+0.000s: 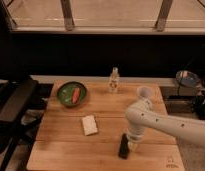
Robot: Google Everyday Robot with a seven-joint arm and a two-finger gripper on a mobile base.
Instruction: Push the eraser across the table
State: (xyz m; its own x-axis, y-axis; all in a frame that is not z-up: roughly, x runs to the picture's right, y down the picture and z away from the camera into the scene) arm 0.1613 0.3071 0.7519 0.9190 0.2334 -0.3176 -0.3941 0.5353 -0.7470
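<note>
The eraser (124, 146) is a small flat black block lying near the front edge of the wooden table (61, 150), right of the middle. My gripper (132, 141) comes down from the white arm (166, 121) on the right and sits right against the eraser's right side. A white rectangular block (89, 125) lies to the left of the eraser, nearer the table's middle.
A green plate (71, 93) with an orange item stands at the back left. A small clear bottle (114, 80) stands at the back middle and a pale cup (144, 92) at the back right. A dark chair (16, 105) is left of the table.
</note>
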